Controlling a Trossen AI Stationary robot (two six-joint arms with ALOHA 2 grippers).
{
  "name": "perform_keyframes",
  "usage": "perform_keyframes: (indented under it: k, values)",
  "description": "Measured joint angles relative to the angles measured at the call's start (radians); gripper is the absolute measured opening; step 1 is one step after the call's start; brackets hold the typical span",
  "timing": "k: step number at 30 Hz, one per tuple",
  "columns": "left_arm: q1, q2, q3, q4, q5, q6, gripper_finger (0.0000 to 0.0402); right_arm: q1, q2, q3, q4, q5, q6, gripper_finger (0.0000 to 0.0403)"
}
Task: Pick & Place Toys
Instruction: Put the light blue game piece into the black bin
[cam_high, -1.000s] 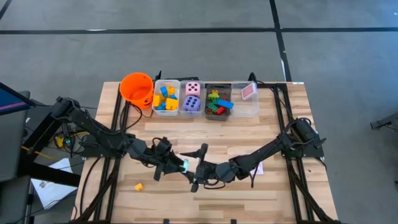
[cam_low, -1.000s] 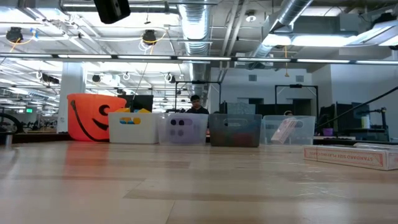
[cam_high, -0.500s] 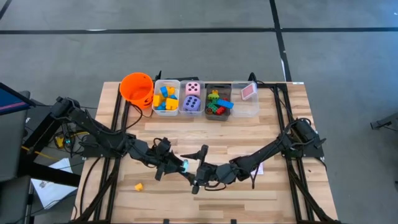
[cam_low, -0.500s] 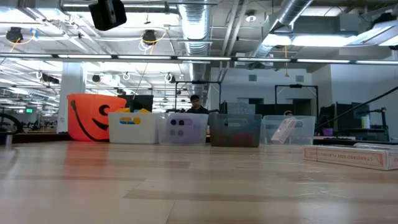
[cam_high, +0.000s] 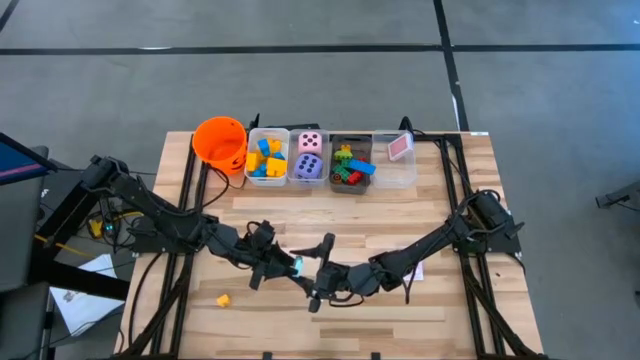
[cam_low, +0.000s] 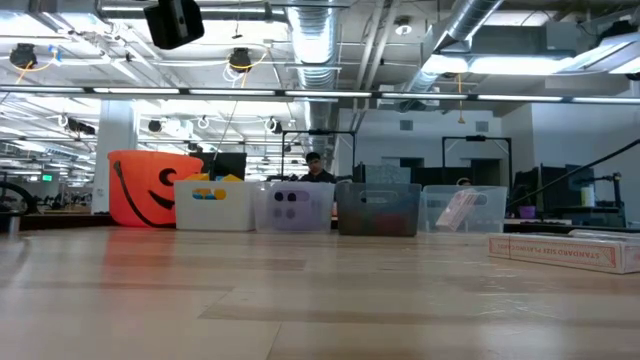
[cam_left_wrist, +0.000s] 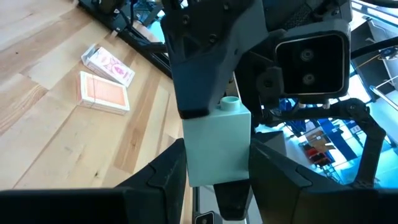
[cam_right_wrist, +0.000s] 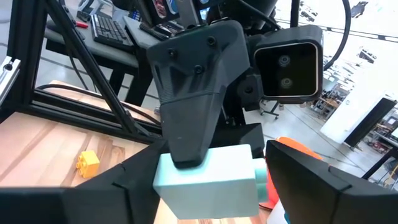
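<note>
Pale mint block (cam_high: 298, 266) low centre of the high view, pinched by my left gripper (cam_high: 290, 266), my right gripper (cam_high: 314, 284) parted either side of it, yellow block (cam_high: 223, 299) lower left, toy bins (cam_high: 330, 158) along the top edge.

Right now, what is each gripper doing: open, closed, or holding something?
Left gripper: closed on the pale green block.
Right gripper: around the same pale green block; whether it is gripping cannot be told.
</note>
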Motion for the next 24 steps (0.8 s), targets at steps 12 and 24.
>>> perform_keyframes:
  k: [12, 24]
  values:
    - [0.016, -0.007, 0.001, -0.006, 0.010, 0.034, 0.0182, 0.017, 0.000, 0.000, 0.003, 0.016, -0.034, 0.0192]
    - [0.082, -0.354, 0.001, -0.457, 0.024, 0.268, 0.0252, 0.026, 0.000, 0.000, -0.003, 0.350, -0.020, 0.0190]
